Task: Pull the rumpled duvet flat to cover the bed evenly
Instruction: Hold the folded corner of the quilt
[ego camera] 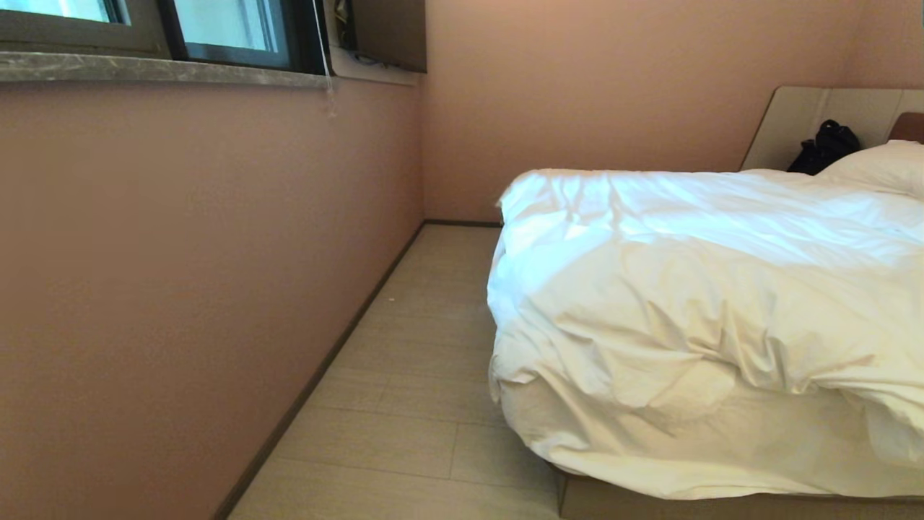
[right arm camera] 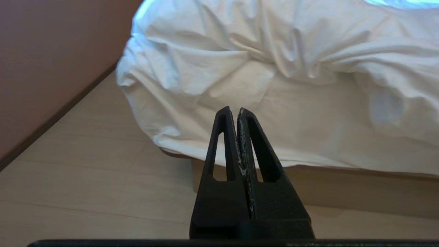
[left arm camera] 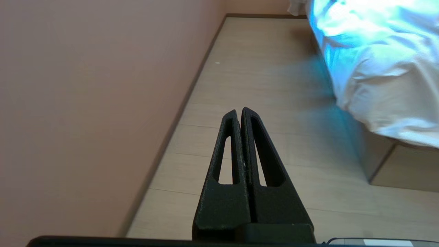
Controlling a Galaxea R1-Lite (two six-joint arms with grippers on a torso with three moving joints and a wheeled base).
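- Left gripper, black and wedge-fingered, is pressed closed on nothing, aimed along the pale plank floor; bed off to its right.
- Right gripper, likewise closed and empty, faces the puffy, creased white cotton duvet bunched over the low beige-based bed corner: the nearer arm.

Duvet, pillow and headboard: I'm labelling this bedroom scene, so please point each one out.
duvet [ego camera: 650, 303], head view, on its rumpled near corner.
pillow [ego camera: 884, 165], head view, on its white top face.
headboard [ego camera: 801, 119], head view, on the bare beige panel.
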